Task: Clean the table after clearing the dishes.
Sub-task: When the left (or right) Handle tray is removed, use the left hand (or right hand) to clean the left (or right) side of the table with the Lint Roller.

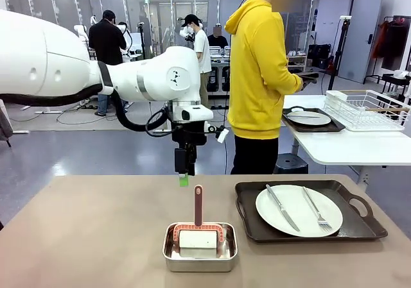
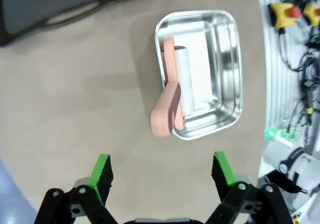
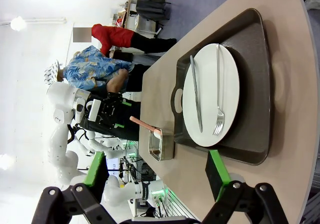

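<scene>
A wide tan table (image 1: 96, 237) fills the foreground. The white left arm (image 1: 64, 70) reaches in from the left above it. At the far side a person (image 1: 257, 76) in a yellow hoodie stands turned toward a white side table (image 1: 347, 147) on the right, which carries a wire rack (image 1: 366, 108).

Clearing looks about half done. A second tray (image 1: 334, 127) with a second plate (image 1: 308, 118) already sits on the side table, just beside the rack. One dark tray (image 1: 247, 201) is left on the right part of the main table, with a white plate (image 1: 297, 204) on it. A knife (image 1: 281, 206) and a fork (image 1: 314, 210) lie side by side on that plate.

Wiping has not begun, as far as I can judge. A steel pan (image 1: 199, 262) sits near the front edge at the middle, just left of the tray. In it lies a brush (image 1: 198, 206) with a white pad, its pink handle pointing up.

The left gripper (image 1: 185, 172) hangs above the table just beyond the pan, near the handle but apart from it. From the wrist, the left gripper (image 2: 161, 164) has its jaws spread wide, with nothing held or touched.

The right gripper (image 3: 156, 164) is also spread wide and empty, looking across the table toward the tray.
</scene>
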